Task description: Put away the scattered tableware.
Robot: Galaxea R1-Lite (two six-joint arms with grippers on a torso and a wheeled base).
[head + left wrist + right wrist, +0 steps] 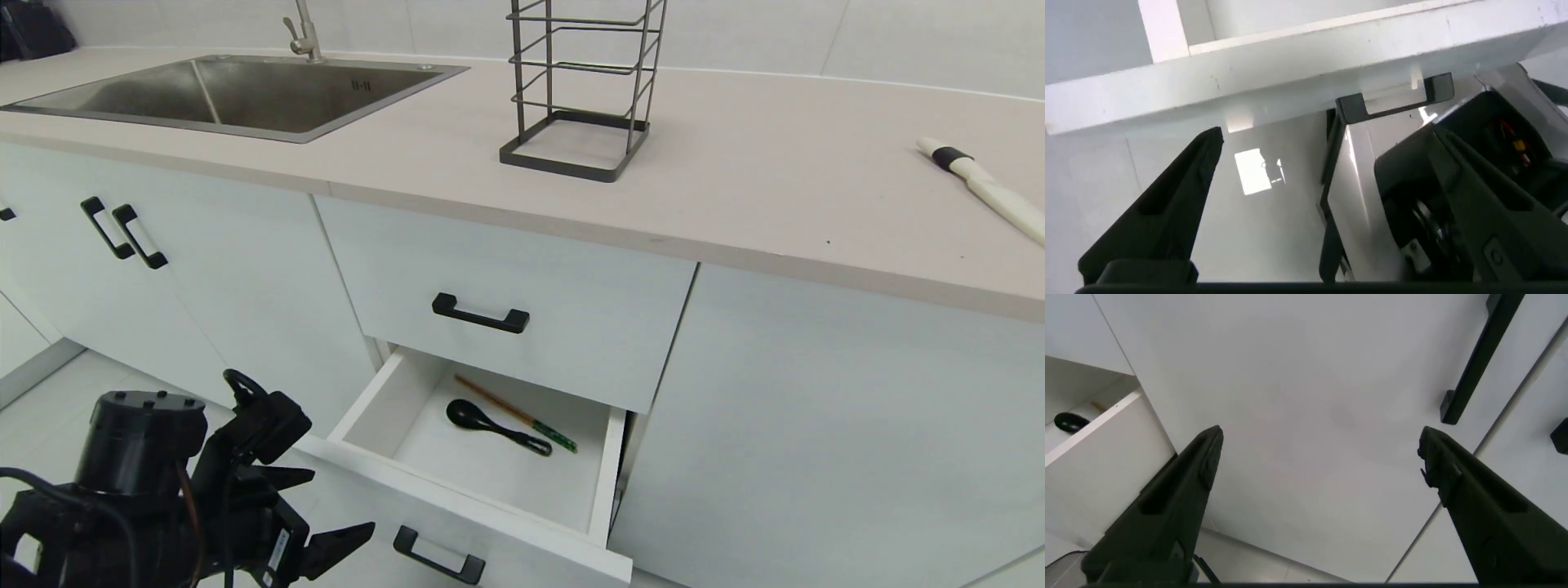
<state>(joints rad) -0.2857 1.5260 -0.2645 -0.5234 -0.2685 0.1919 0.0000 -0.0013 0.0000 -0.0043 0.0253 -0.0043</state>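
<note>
Low in the middle of the head view, you have one drawer (360, 406) pulled open, under a second drawer that is shut. Inside the open one lies one black spoon (482, 423), bowl toward the left of the frame. Just behind it lie brown chopsticks (510, 412) with green ends, so close together that you cannot count them apart. One more piece is out on the bench (775, 180): a long white utensil (992, 192) with a black band, at the right edge of the frame, well apart from the drawer.

Also on the bench you see one empty wire rack (555, 169), upright at the top centre, and one sink (384, 104) with one tap (304, 33) at the upper left. Two black door handles (140, 237) sit side by side on the cupboard at the left.

Your left end effector (339, 502) is in the lower left corner of the head view. It is held low, with its fingers pointing toward the front of the open drawer, near the drawer's handle (437, 555) but not touching it. Its fingers are spread apart and grasp nothing. Your right end effector (1319, 506) faces a plain white cupboard door beside the drawer. Its fingers are also spread wide and released, with nothing between them.
</note>
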